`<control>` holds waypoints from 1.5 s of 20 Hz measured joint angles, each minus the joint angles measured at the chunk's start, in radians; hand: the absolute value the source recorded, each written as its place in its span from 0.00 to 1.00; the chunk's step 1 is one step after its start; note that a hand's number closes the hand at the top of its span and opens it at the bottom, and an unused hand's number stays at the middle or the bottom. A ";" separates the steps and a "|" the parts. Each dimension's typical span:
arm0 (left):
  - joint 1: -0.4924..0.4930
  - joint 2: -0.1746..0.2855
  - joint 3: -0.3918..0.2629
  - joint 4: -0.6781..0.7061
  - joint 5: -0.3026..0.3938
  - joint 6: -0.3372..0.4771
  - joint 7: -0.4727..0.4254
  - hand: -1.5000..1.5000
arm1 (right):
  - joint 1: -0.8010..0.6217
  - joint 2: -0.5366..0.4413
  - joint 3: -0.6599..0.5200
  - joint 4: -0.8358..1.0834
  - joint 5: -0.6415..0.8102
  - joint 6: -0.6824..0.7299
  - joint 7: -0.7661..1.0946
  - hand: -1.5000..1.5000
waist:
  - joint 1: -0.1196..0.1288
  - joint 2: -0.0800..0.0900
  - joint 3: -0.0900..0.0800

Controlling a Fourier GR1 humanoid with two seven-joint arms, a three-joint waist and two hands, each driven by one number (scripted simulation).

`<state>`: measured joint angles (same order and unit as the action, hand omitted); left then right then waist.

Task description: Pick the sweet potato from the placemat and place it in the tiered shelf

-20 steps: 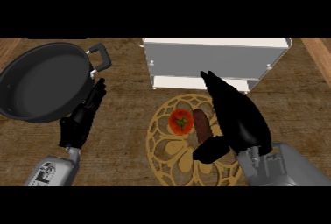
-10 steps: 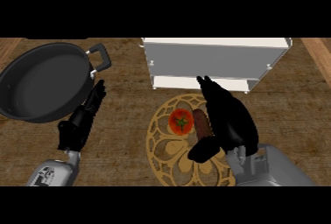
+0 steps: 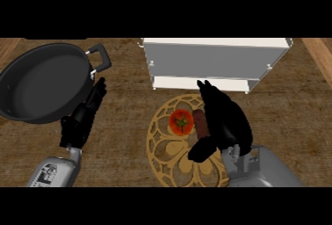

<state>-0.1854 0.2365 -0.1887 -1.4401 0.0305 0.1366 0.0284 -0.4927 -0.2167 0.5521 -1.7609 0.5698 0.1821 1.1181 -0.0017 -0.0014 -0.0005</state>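
Brown oblong sweet potato lies on the far half of a round golden placemat. The black right hand hovers just beside it, fingers straight, thumb spread, holding nothing. The potato is probably stiff, fairly light and prone to rolling, so grasp it across the middle.

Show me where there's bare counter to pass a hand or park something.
Bare counter lies between the left robot hand and the placemat, and right of the right robot hand in front of the shelf. Crowded: the placemat, tomato beside sweet potato.
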 measured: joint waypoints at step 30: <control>-0.023 -0.081 0.070 0.033 -0.087 -0.059 0.006 0.50 | 0.136 0.166 -0.113 0.190 0.255 0.074 -0.148 0.00 | 0.002 0.001 0.000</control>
<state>-0.2087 0.1556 -0.1184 -1.4066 -0.0561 0.0771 0.0340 -0.3569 -0.0507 0.4395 -1.5706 0.8249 0.2559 0.9702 0.0001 -0.0004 -0.0002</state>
